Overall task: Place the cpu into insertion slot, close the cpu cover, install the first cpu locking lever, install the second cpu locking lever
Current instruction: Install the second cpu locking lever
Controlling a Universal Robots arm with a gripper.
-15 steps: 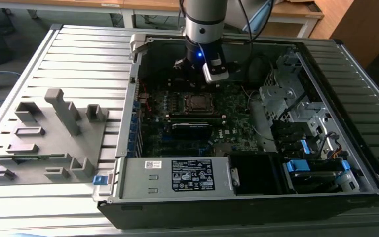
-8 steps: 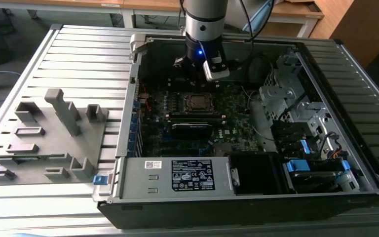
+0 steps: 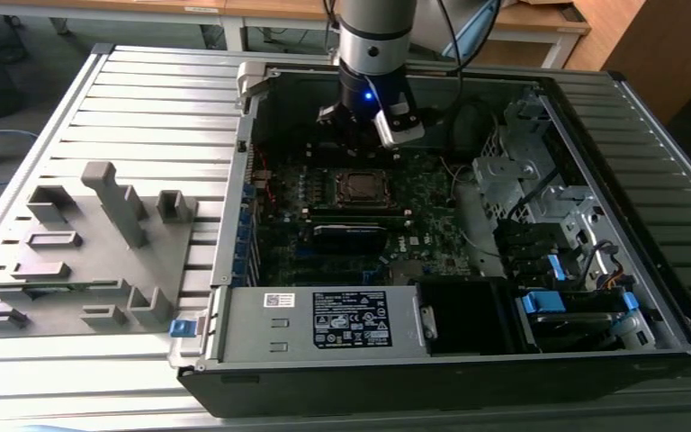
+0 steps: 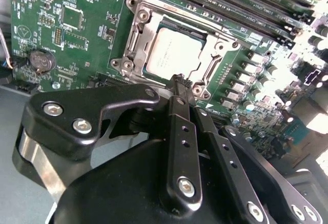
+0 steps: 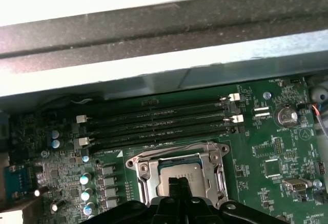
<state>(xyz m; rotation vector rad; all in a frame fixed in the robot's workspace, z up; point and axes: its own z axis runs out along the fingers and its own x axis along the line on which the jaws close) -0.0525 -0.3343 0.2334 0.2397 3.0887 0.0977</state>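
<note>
Open computer case [image 3: 633,108] lying on a slatted metal table [image 3: 141,99], motherboard [image 3: 321,207] facing up. Arm [image 3: 376,36] descends into the case at its far side; gripper [image 3: 363,121] hangs above the board, just beyond the slot [image 3: 360,186] in the exterior view. In both wrist views the fingers [image 4: 182,101] are clenched together, tips meeting and holding nothing, poised just over the near edge of the socket. Cpu [image 4: 171,55], dull grey square, sits flat in the slot [image 4: 177,52], also seen in the first wrist view as cpu [image 5: 179,172] in slot [image 5: 177,175]. Cover [image 4: 205,49], silver frame with a central window, lies down around the chip, framing it on all sides; cover [image 5: 218,170] likewise in the first wrist view. Whether the locking levers are latched cannot be told. Memory slots [image 5: 159,124], long and black, run in parallel rows just beside the socket, between it and the case wall [image 5: 164,55]. Coin battery [image 4: 40,60] sits on the board well apart from the socket. Grey fixture [image 3: 82,252] with upright blocks rests on the table at the exterior view's left, apart from the case. Power supply [image 3: 321,319] with a label occupies the near side of the case.
</note>
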